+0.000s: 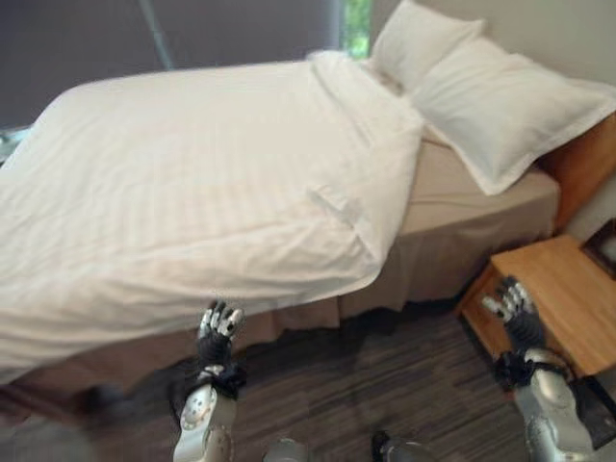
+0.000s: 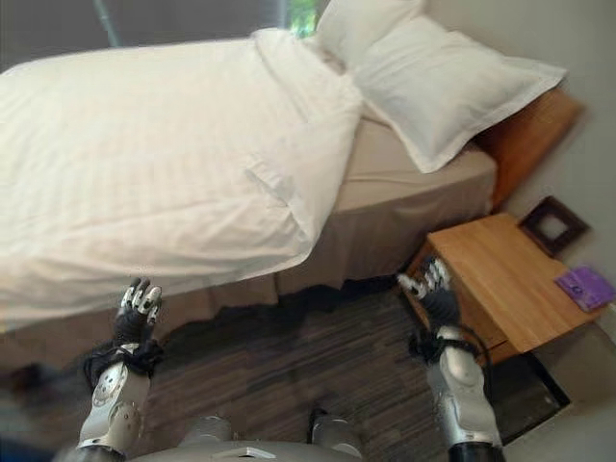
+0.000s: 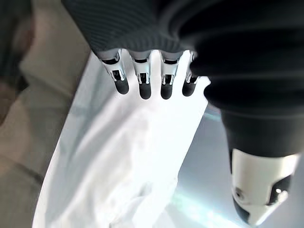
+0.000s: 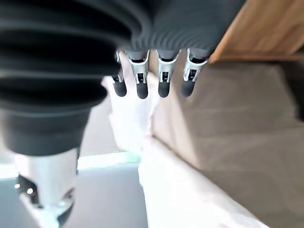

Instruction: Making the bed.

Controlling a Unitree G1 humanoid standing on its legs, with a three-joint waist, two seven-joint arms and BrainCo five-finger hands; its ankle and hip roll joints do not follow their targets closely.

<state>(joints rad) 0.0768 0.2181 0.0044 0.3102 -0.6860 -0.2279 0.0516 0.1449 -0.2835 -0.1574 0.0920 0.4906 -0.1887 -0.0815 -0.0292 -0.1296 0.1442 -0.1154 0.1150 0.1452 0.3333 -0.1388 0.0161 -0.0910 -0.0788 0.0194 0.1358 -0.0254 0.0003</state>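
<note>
Both hands, left hand and right hand, hover beside the bed, fingers relaxed, empty, apparently ready to tug the skewed duvet.

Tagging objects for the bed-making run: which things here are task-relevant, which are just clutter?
Job: white duvet, folded back at the head end; two pillows; tan mattress cover; left hand and right hand, both open, holding nothing.

Lying about: wooden nightstand, purple item, dark frame.

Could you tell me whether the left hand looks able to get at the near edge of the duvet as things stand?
Probably yes: the left hand, open, hangs just before the duvet edge, nothing between.
</note>
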